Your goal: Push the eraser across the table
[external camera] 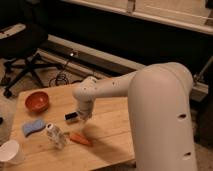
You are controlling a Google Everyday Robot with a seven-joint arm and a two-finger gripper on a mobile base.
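My gripper (84, 116), open or closed I cannot tell, sits just beside the eraser (71, 116) near the middle of the table (117, 131); judged light, stiff and grippy, the eraser should be contacted low on its long side.

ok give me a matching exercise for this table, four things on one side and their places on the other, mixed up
1 round red bowl
2 flat blue sponge
3 small black oblong eraser
4 orange carrot

a right beside the gripper
b far left corner of the light wooden table
c between bowl and white cup
d by the clear plastic bottle

Pairs: 1-b, 2-c, 3-a, 4-d
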